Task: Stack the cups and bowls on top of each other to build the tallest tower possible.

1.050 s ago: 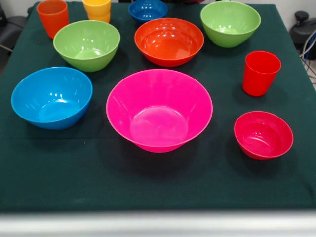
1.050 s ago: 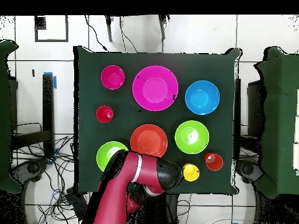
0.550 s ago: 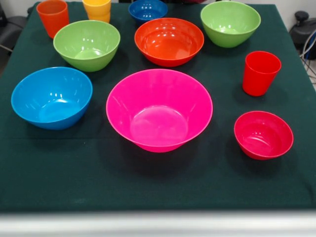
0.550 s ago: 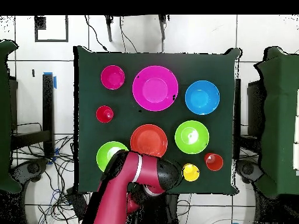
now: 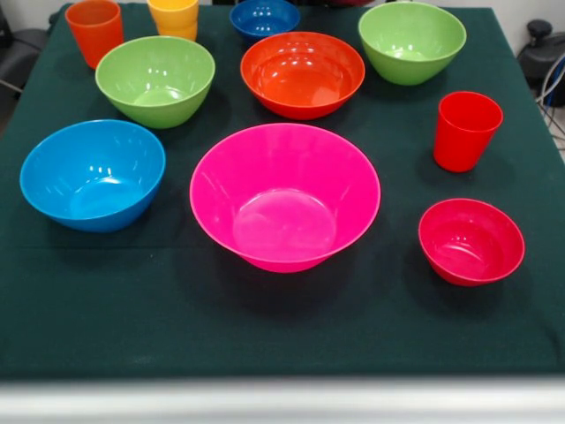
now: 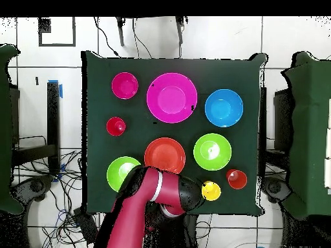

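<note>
We're looking across a dark green cloth-covered table (image 5: 291, 344), matte and slightly creased, with every piece of glossy plastic standing mouth-up and apart, nothing stacked yet. Starting at the left of the front view, we see the sky blue round plastic bowl (image 5: 93, 175), deep and smooth with window glare on its floor. Behind it stands the tapered orange plastic tumbler (image 5: 94, 31) in the far corner, its long axis upright, and just beside that the yellow plastic tumbler (image 5: 174, 17), cut off by the top edge. In front of these sits the first lime green round plastic bowl (image 5: 155, 79). In the middle we have the large pink plastic bowl (image 5: 285, 196), widest of the lot, flaring to a thin rim, and behind it the orange round plastic bowl (image 5: 303, 74), then the small dark blue plastic bowl (image 5: 264, 18) at the far edge. Moving right, we see the second lime green plastic bowl (image 5: 412, 41), the red tapered plastic tumbler (image 5: 465, 131) upright with its narrow end down, and nearest us the small red plastic bowl (image 5: 470, 241). From overhead, the red and black robot arm (image 6: 150, 200) reaches over its own edge of the table, covering part of one green bowl and ending just beside the yellow tumbler. Its gripper is hidden beneath it, so we cannot tell how the jaws stand.
</note>
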Controlling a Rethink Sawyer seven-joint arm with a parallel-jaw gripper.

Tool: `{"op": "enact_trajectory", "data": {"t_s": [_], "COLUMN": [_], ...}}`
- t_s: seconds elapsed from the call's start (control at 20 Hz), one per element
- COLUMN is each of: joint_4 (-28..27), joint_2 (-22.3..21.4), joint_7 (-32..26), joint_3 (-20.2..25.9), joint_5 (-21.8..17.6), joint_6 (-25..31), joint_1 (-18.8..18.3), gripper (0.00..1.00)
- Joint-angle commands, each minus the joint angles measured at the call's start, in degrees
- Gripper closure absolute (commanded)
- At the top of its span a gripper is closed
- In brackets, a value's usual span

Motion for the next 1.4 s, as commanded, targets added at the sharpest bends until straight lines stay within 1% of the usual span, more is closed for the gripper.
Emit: {"op": "enact_trajectory", "data": {"t_s": [0.05, 0.15, 0.35, 0.75, 1.0, 1.2, 1.4], "joint_4": [-39.42, -39.68, -39.92, -41.11, -42.27, -43.88, -44.75], "joint_2": [18.36, 18.71, 19.04, 20.30, 21.47, 23.32, 24.13], "joint_7": [-15.88, -16.65, -16.46, -18.78, -19.24, -21.45, -21.83], "joint_3": [-8.94, -9.13, -9.43, -9.53, -9.69, -9.56, -9.75], "joint_5": [-3.16, -2.39, -3.05, -2.41, -2.09, -0.28, 0.26], "joint_6": [12.10, 12.93, 10.65, 11.65, 11.06, 13.96, 14.15], "joint_1": [-2.76, -2.45, -1.70, -2.29, -2.38, -4.08, -3.51], "gripper": [0.00, 0.00, 0.00, 0.00, 0.00, 0.00, 0.00]}}
